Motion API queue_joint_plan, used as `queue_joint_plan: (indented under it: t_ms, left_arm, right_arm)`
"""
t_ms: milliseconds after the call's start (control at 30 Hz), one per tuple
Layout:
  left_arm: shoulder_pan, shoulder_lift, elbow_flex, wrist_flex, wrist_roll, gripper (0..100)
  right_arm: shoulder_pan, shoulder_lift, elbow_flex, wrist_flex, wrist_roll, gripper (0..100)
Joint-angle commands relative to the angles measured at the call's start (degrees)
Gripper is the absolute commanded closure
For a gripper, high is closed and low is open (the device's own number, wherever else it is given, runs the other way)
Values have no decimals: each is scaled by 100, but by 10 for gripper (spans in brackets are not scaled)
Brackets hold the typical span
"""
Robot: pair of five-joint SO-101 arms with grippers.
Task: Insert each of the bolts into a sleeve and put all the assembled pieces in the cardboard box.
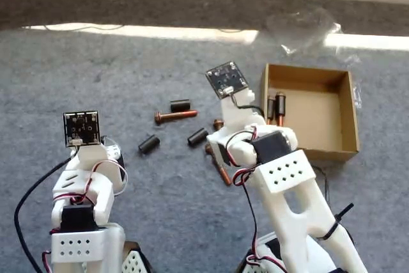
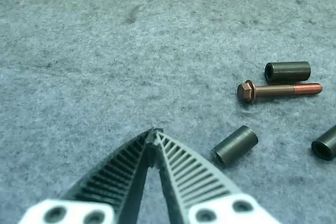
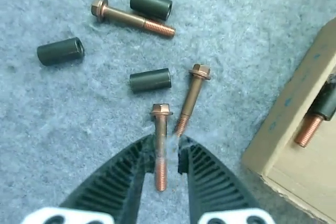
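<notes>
From above, the right arm (image 1: 275, 158) stands over a bolt (image 1: 223, 172) beside the cardboard box (image 1: 319, 119), much nearer to it than the left arm (image 1: 86, 183). The left gripper (image 2: 155, 134) is closed on nothing, with a sleeve (image 2: 234, 145) to the right of its tips. The right gripper (image 3: 165, 139) has its jaws parted well above that bolt's shank, which runs lengthwise below them, head pointing away.

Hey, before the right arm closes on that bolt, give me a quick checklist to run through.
1. Right gripper open: ok.
2. Bolt between its jaws: not yet, they are still well above it.
3. Second bolt clear of the closing jaws: cannot tell, its tip lies very close.
4. Loose sleeve nearby for insertion: ok.
5. Left gripper shut, empty, out of the way: ok.
6. Cardboard box has room: ok.
</notes>
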Motion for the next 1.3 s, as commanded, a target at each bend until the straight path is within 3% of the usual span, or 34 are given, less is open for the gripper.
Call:
queue_joint_plan:
  t_ms: [0,133,367,733,900,1100,1267]
  left_arm:
    - [-66,-75,-57,-18,-35,995]
    - [-66,-75,-57,-18,-35,995]
    - [-66,-75,-57,-18,-35,995]
    - [-66,-75,-48,-9,-35,995]
    - [-66,-75,-48,-9,-35,995]
    - [-180,-75,-48,-18,-35,995]
    - [-532,-75,-48,-18,-35,995]
  right_arm:
    - [-48,-48,-462,75,53,932]
    - [-57,31,-602,92,44,932]
    - [-57,1473,-2009,1077,26,932]
    - [-48,3688,-3336,1138,9,932]
    - [-57,4347,-3864,1402,-492,930]
    - [-57,5095,-4752,1701,-466,929]
    - [-66,5481,-5297,1745,536,929]
